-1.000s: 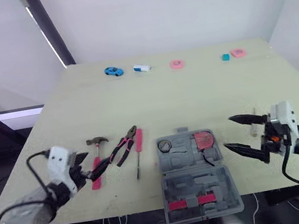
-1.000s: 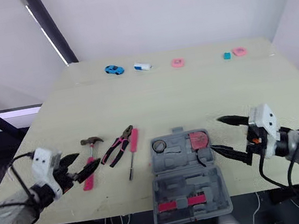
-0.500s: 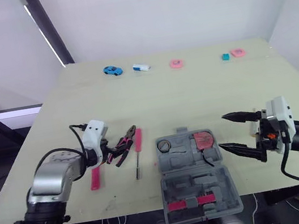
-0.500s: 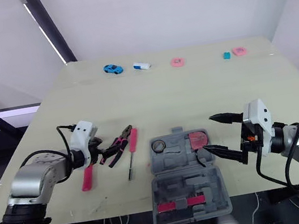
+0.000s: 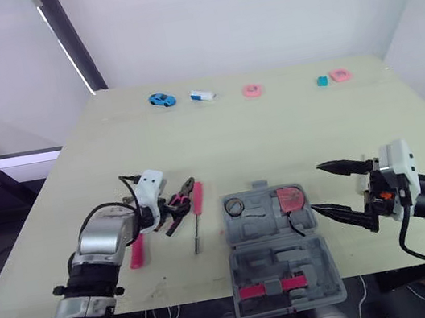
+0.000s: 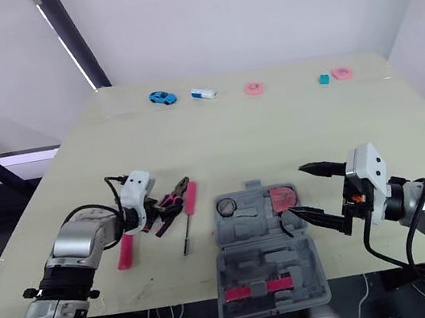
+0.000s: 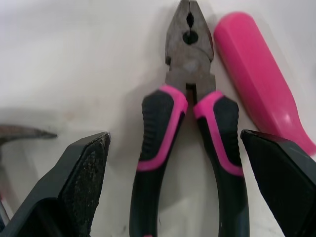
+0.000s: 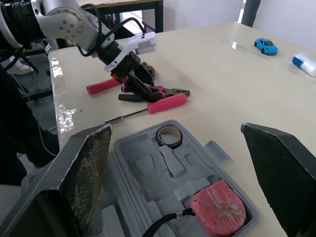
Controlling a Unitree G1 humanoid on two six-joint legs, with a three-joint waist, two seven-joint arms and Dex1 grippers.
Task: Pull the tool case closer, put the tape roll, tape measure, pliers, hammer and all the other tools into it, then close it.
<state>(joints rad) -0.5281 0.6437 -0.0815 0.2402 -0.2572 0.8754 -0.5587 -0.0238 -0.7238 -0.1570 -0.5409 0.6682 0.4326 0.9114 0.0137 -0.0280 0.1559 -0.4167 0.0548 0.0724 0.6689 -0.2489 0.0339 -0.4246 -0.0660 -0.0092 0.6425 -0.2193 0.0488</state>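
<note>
The grey tool case [image 5: 282, 257] lies open near the table's front edge. In its far half sit a tape roll [image 5: 234, 205] and a red tape measure [image 5: 288, 198]. Left of the case lie black-and-pink pliers [image 7: 187, 74], a pink-handled screwdriver [image 5: 196, 198] and a hammer with a pink handle [image 5: 137, 252]. My left gripper [image 5: 168, 211] is open and low over the pliers. Its fingers [image 7: 84, 168] straddle the two handles without touching them. Just right of the case, my right gripper [image 5: 318, 188] is open with nothing in it.
Along the far edge of the table stand a blue toy car [image 5: 159, 100], a small white and blue object [image 5: 201, 95], a pink ring [image 5: 250, 91], a teal block [image 5: 320, 81] and another pink piece [image 5: 337, 74]. The table's front edge runs just under the case.
My left arm has swung in from the front-left edge to the pliers, and its open fingers now stand around the handles. The right gripper has barely shifted. The tools and case have not moved.
</note>
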